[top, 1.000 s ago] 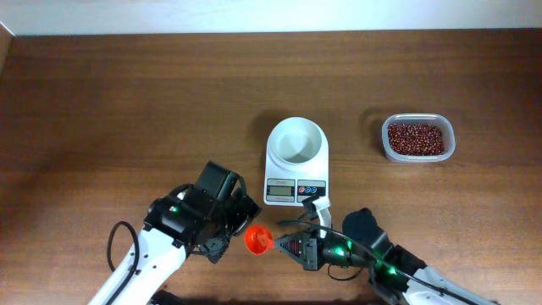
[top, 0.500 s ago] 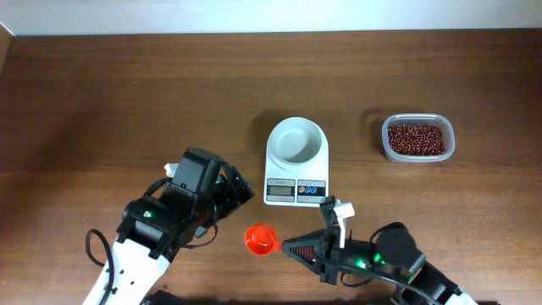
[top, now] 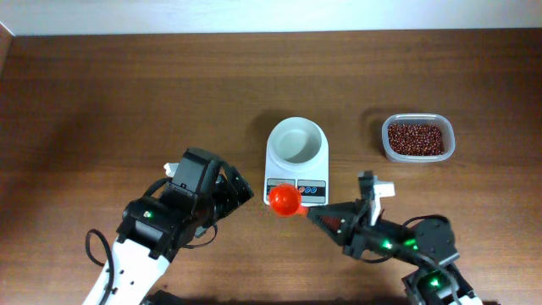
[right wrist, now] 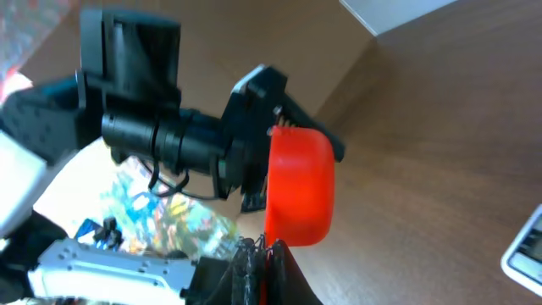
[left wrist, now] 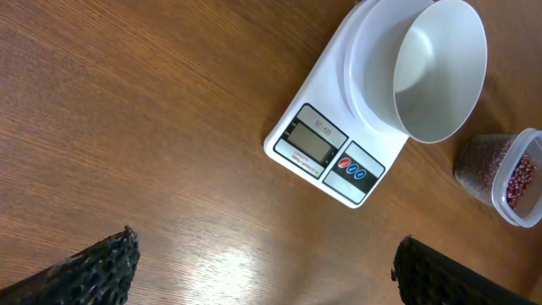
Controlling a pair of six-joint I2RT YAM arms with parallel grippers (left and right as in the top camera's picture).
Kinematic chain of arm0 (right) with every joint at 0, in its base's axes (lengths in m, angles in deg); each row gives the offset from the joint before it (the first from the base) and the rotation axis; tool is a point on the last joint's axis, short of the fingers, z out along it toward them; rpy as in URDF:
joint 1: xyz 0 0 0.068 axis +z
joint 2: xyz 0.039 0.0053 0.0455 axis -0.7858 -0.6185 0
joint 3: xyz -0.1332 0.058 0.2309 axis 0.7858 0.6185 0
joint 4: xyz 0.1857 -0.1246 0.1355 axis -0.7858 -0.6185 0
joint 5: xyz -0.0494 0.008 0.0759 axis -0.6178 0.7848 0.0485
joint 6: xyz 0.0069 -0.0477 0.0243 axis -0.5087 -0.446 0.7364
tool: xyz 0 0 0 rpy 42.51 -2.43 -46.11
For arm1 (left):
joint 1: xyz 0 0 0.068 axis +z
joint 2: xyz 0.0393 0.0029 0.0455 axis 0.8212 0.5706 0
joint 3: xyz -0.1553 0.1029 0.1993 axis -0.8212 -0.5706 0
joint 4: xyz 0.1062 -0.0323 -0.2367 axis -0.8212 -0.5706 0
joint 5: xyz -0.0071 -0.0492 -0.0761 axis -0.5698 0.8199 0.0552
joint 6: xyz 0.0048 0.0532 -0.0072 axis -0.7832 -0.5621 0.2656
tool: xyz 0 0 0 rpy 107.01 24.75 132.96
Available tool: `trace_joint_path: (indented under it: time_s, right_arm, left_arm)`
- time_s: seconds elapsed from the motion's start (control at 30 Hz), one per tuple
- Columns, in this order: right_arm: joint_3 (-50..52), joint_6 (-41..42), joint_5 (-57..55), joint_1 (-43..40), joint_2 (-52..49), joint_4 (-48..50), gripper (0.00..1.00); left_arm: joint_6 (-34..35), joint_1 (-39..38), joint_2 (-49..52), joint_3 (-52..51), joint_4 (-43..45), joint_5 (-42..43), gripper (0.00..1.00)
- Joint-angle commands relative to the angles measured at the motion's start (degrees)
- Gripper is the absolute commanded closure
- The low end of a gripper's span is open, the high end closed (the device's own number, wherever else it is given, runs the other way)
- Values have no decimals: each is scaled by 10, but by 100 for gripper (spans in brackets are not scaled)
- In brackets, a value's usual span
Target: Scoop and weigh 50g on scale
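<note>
Orange scoop (top: 285, 200) is gripped tight by the right pincer (top: 312, 213), over the scale (left wrist: 326, 152) display. Left pincer (top: 240, 191) is spread wide, nothing grabbed. The beans (top: 415, 138) are kept in the clear tub (top: 384, 141), right of the scale.

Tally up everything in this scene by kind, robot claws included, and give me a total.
Scale: 1
Bowl: 1
Scoop: 1
Tub of beans: 1
Claws: 2, left claw and right claw
Total: 6
</note>
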Motion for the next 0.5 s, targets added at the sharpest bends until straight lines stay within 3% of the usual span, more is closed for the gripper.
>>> trace_joint_path:
  time_s: [0.0, 0.13, 0.3, 0.37, 0.43, 0.47]
  right_arm:
    - [-5, 31, 78, -77, 5, 6, 96]
    - [-5, 75, 147, -183, 5, 19, 96]
    - [-5, 167, 265, -325, 5, 123, 96]
    - [-5, 188, 283, -348, 5, 166, 96]
    - [-5, 198, 284, -348, 5, 184, 96]
    - [-5, 200, 283, -348, 5, 184, 96]
  left_arm:
    - [-9, 3, -4, 10, 1, -10, 1]
    - [-9, 3, -4, 10, 1, -8, 1]
    - [-9, 3, -4, 10, 1, -8, 0]
    - [-9, 3, -3, 10, 1, -3, 12]
    - [-9, 3, -1, 10, 1, 1, 31]
    - [-9, 2, 1, 10, 1, 6, 45]
